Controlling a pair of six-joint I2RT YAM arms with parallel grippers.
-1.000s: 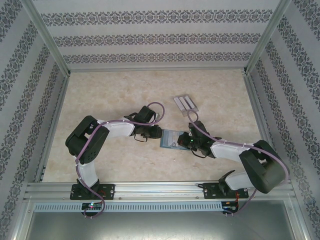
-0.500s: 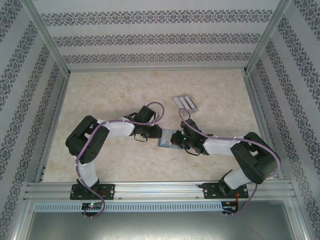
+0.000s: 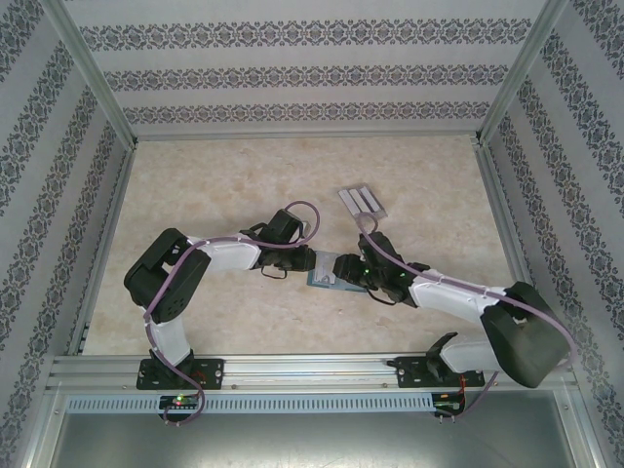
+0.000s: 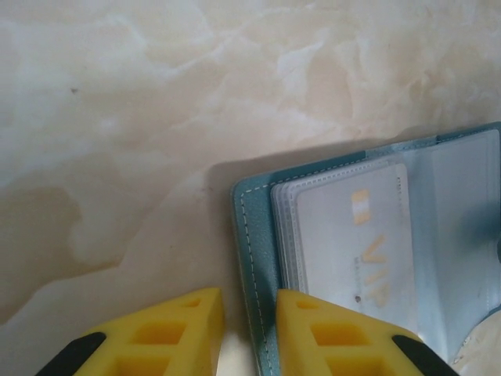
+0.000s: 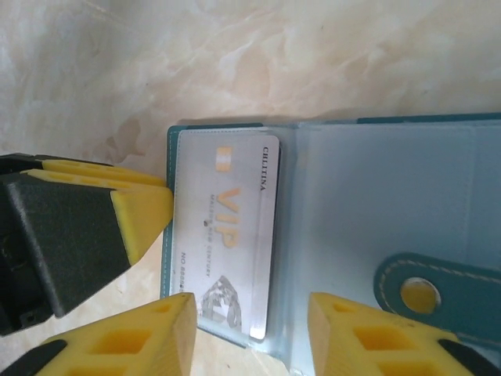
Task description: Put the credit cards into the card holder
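Observation:
The teal card holder (image 3: pixel 325 271) lies open on the table between my two arms. My left gripper (image 4: pixel 249 317) is part open over its left edge (image 4: pixel 258 258), the stitched rim passing between the yellow fingers. A grey VIP credit card (image 5: pixel 225 235) sits inside the clear left pocket of the card holder (image 5: pixel 368 204). My right gripper (image 5: pixel 250 321) stands open just over the holder's near edge, a finger on each side of the card's end, touching nothing. The left gripper's fingers (image 5: pixel 141 207) straddle the holder's left rim. Three more credit cards (image 3: pixel 363 201) lie side by side farther back.
The holder's strap with a gold snap button (image 5: pixel 419 296) lies across its right half. Aluminium frame rails (image 3: pixel 292 369) and patterned walls (image 3: pixel 292 73) box in the marble table (image 3: pixel 214 185).
My right gripper has opened and let go of the card, which now rests in the holder's pocket. The right arm shifted slightly over the holder. The left gripper kept its place.

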